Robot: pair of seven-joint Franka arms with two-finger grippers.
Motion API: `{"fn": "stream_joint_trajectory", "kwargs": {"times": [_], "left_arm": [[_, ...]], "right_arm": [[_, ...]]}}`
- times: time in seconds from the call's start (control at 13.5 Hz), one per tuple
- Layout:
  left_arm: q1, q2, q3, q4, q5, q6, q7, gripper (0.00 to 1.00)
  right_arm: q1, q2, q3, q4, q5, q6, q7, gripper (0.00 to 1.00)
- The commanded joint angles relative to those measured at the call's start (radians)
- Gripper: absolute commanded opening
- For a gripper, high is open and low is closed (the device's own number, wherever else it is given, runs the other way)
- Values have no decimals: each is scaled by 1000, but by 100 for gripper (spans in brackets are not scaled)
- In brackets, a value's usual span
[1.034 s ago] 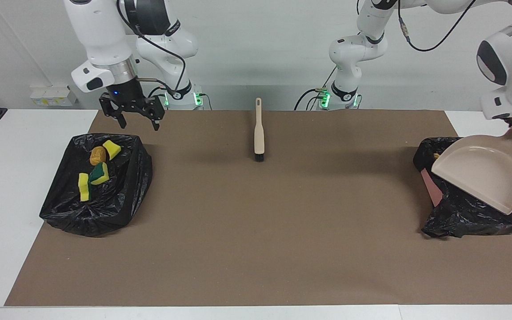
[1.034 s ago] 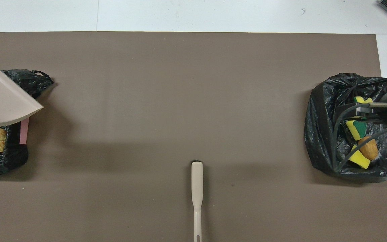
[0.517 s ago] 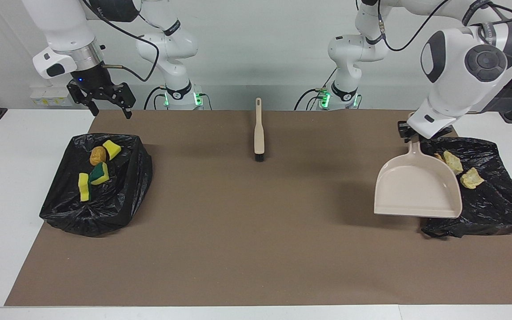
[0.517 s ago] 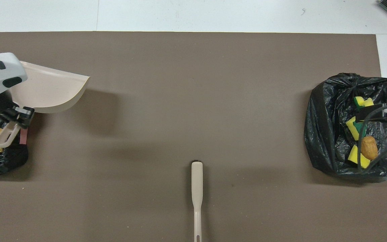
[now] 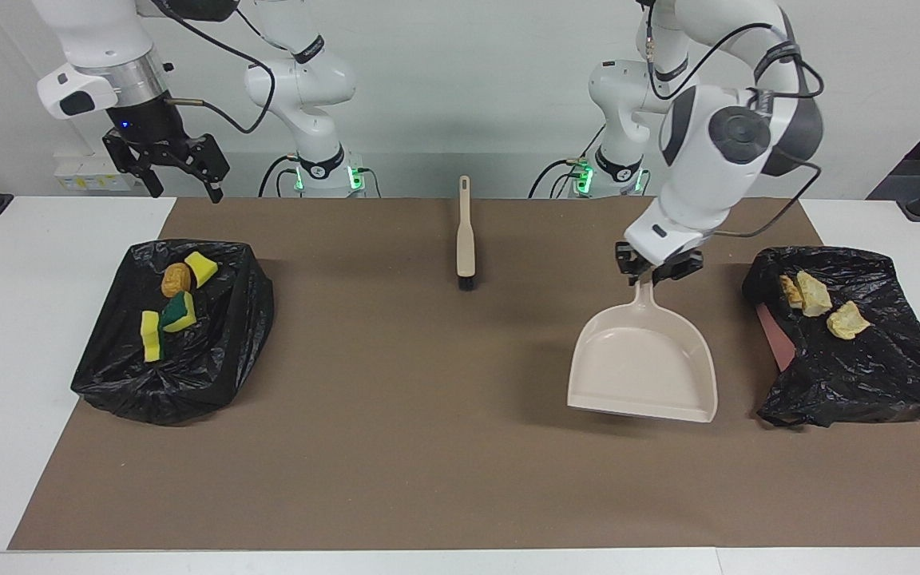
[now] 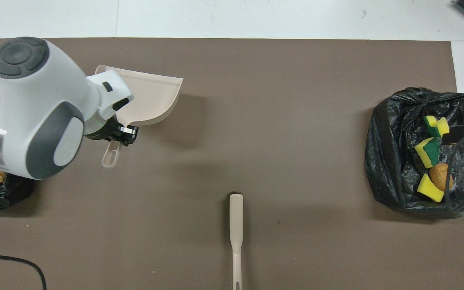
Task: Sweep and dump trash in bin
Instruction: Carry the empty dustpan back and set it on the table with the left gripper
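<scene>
Trash lies in two black plastic bag-lined bins. Yellow sponge chunks [image 5: 152, 335] and a golden-brown bread-like lump [image 5: 176, 279] sit in the right arm's end bin [image 5: 212, 351], at about five o'clock below the right gripper [image 5: 176, 177], which hangs with jaws spread wide, empty. A beige long-handled brush [image 5: 465, 239] lies mid-mat, handle toward the robots. The left gripper [image 5: 656, 270] clamps the handle of the beige plastic dustpan [image 5: 644, 363], seemingly empty, over the mat. Pale bread-like pieces [image 5: 815, 299] rest at about eleven o'clock in the other bin [image 5: 867, 375].
</scene>
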Motion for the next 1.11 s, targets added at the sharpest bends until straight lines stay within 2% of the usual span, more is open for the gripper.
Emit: {"fn": "stream_joint_trajectory", "kwargs": {"times": [0.0,0.3,0.44,0.67,0.89,0.96,1.03], "left_arm": [[-87,43,18,-9,-16,99,-96,0],[-171,108,18,-12,-42,190,-154,0],[-202,117,18,-36,-88,248,-177,0],[-273,166,20,-36,-87,297,-299,0],[-325,181,18,-39,-87,334,-327,0],[-322,181,18,-39,-88,333,-329,20],[-313,181,18,-42,-88,330,-327,70]], "right_arm": [[10,-2,-6,1,-34,-15,-47,100],[9,-17,-8,-14,-24,-45,-47,100],[9,-19,-8,-14,-22,-42,-49,100],[9,-16,-8,-9,-22,-44,-49,100],[10,-16,-6,-8,-19,-44,-49,100],[10,-16,-6,-8,-19,-44,-49,100],[10,-16,-6,-8,-21,-42,-47,100]]}}
